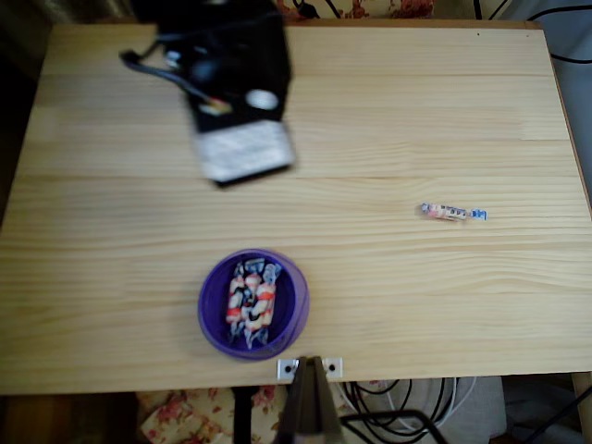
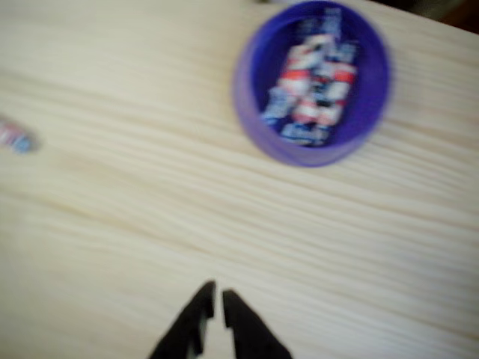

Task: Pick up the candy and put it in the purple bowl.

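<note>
A pale wooden table (image 1: 388,111) with long grain lines carries everything. Over its upper left part, in the overhead view, hangs the black arm (image 1: 236,83), blurred, with a white-labelled block at its lower end. Below the arm, near the table's front edge, sits the purple bowl (image 1: 211,324), round and shallow, holding several wrapped sweets (image 1: 252,298) striped orange, white and blue. In the wrist view the bowl (image 2: 258,134) lies at the upper right, well apart from the gripper (image 2: 218,298), whose two dark fingertips (image 2: 200,310) stand almost together with a thin slit between them and nothing held. One candy (image 1: 452,213) lies alone on the bare wood, well to the right of the bowl in the overhead view; in the wrist view it (image 2: 13,136) shows blurred at the left edge.
</note>
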